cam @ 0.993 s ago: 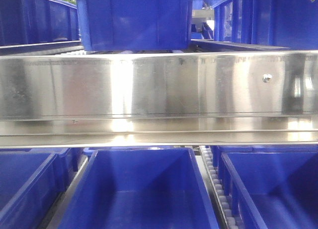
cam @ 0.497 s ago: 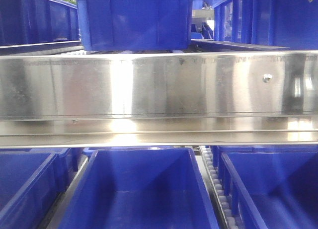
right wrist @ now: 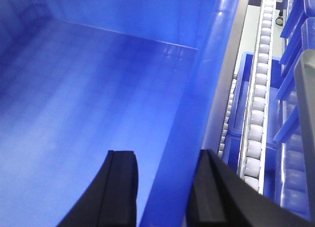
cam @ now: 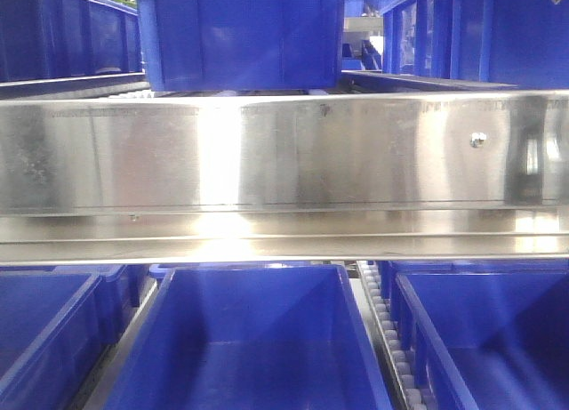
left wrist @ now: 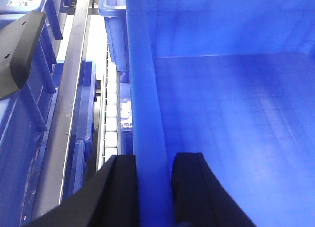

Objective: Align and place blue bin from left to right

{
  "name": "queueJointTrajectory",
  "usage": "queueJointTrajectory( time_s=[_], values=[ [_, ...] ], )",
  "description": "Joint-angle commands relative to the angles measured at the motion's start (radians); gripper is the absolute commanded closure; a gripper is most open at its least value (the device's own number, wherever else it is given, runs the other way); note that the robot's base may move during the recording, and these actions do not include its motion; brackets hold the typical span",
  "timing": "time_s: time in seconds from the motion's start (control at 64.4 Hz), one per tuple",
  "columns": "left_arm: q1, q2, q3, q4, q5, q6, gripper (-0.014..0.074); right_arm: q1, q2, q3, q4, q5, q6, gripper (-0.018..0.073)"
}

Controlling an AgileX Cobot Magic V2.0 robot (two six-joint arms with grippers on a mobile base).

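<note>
Blue plastic fills both wrist views: the bin (left wrist: 221, 113) lies open-topped under your two grippers, its floor and far wall in sight. Your left gripper (left wrist: 153, 158) straddles the bin's left wall, one black finger outside and one inside, and both look pressed against the wall. Your right gripper (right wrist: 165, 155) straddles the right wall the same way, pinching it between its fingers. Just outside the left wall run the left rollers (left wrist: 110, 118), then a steel rail (left wrist: 69, 104), then the left neighbour (left wrist: 24, 128), another blue bin. Only a narrow gap separates wall from rollers, and your outer left finger sits in it. On the other side the right rollers (right wrist: 256, 113) lie close beside the wall, with the right neighbours (right wrist: 295, 40), more blue bins, just beyond, so your outer right finger has little room too. Inside the bin the room is wide and both inner fingers stand clear of the floor. From the front you see neither gripper. A wide steel beam (cam: 284, 152) crosses the middle, an upper bin (cam: 240, 36) stands on the shelf above it, and three bins sit side by side below it. You cannot tell from there which one you hold.
</note>
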Motion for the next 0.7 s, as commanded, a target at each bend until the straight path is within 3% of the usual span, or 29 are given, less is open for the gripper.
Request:
queueJointTrajectory(
  time_s=[0.0,0.683],
  values=[
    [-0.013,-0.026,-0.016,-0.003,-0.111,0.005,0.0605,-0.006,-0.008,-0.008,-0.014,-0.082,-0.001,0.0638],
    [-0.013,-0.026,-0.016,-0.003,-0.111,0.005,0.0605,-0.006,-0.008,-0.008,-0.014,-0.082,-0.001,0.0638]
  ],
)
